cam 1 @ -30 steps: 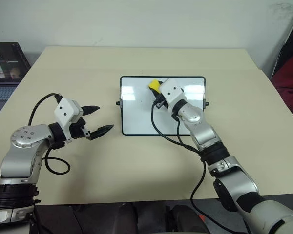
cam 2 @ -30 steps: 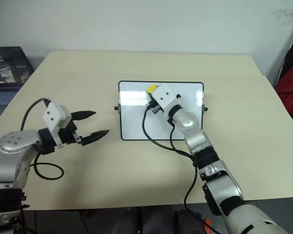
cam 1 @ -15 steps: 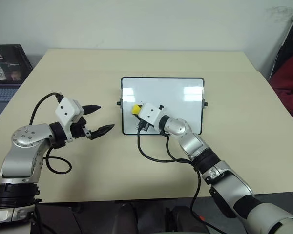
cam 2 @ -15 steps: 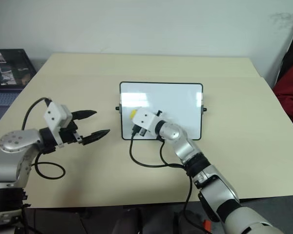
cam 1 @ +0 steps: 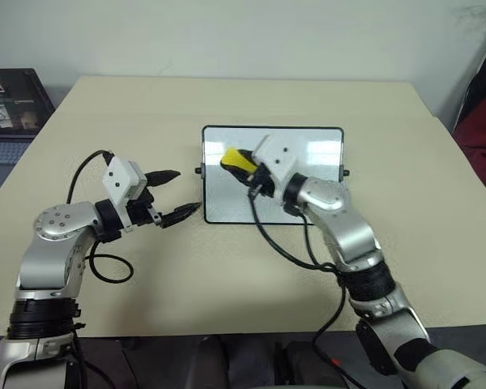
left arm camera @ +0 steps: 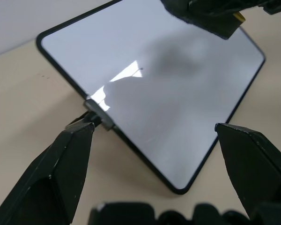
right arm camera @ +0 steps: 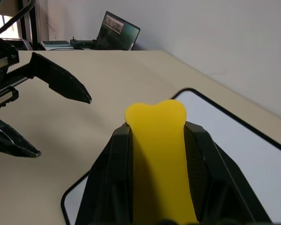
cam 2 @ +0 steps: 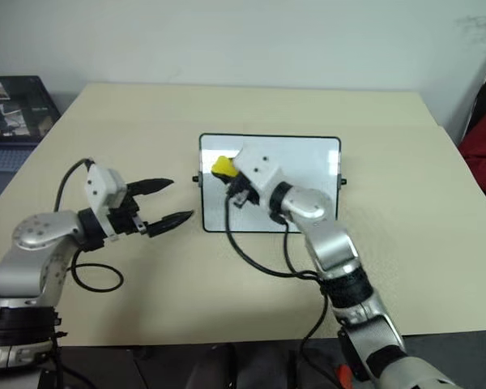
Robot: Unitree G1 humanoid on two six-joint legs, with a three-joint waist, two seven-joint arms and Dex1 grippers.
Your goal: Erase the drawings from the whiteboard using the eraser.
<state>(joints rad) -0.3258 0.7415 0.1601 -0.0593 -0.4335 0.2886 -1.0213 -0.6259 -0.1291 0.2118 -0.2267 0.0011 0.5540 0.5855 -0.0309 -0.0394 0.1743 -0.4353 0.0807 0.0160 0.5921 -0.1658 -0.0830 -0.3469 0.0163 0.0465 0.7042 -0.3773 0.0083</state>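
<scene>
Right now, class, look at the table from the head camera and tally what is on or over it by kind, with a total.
Whiteboards: 1, the whiteboard, propped up at a tilt on the table.
Erasers: 1, the eraser, yellow, held over the board.
Grippers: 2, the left gripper, its fingers apart beside the board, and the right gripper, shut on the eraser.
Total: 4.

wall: plain white (cam 1: 251,32) | desk: beige rectangular wooden top (cam 1: 227,267) | beyond left edge: open dark laptop (cam 1: 8,101) | beyond right edge: red fabric (cam 1: 479,134)
</scene>
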